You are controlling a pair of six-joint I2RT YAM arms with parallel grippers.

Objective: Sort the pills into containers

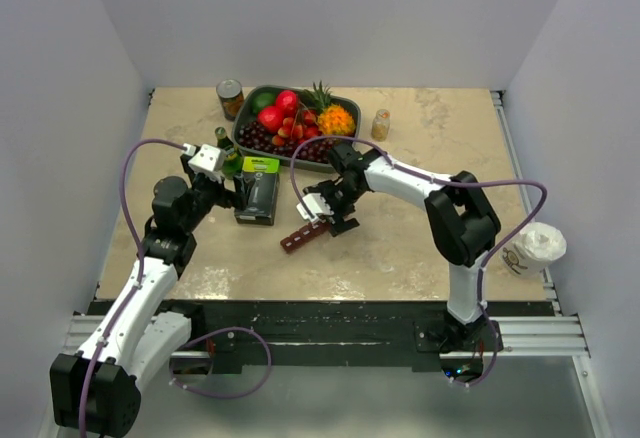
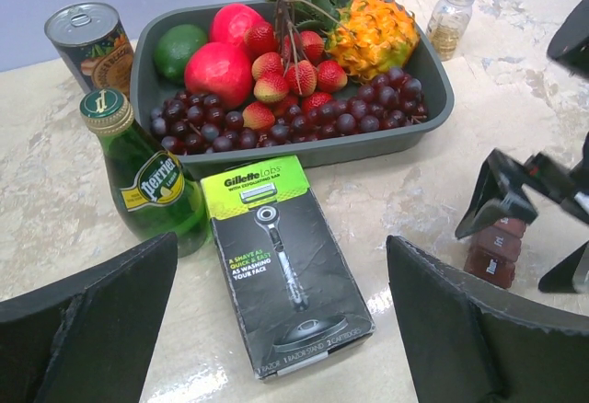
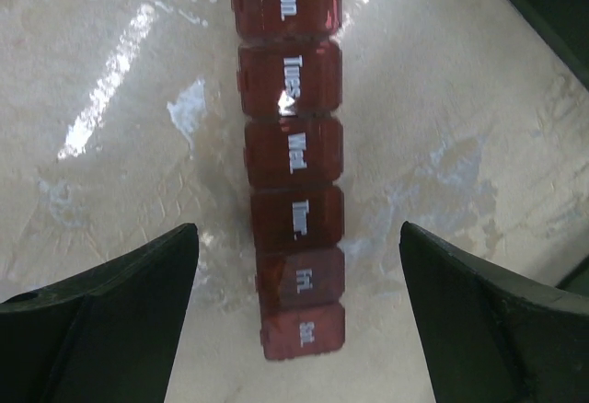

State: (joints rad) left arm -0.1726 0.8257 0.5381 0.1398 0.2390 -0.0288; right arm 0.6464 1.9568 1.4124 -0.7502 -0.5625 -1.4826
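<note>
The dark red pill-organiser strip (image 1: 303, 235) lies flat on the table, all lids shut. In the right wrist view the strip (image 3: 293, 159) runs up the frame, lids marked Mon to Sat. My right gripper (image 3: 299, 329) is open and hovers over its Fri and Sat end, with one finger (image 3: 120, 320) on each side and not touching. In the top view the right gripper (image 1: 330, 214) sits over the strip's far end. My left gripper (image 2: 281, 329) is open and empty above the black-and-green razor box (image 2: 285, 260). A small glass jar with pale contents (image 1: 380, 124) stands at the back. No loose pills show.
A dark tray of fruit (image 1: 244, 123) stands at the back, with a tin can (image 1: 230, 98) to its left. A green glass bottle (image 1: 228, 153) stands beside the razor box (image 1: 258, 190). A white paper cup (image 1: 533, 248) sits at the right table edge.
</note>
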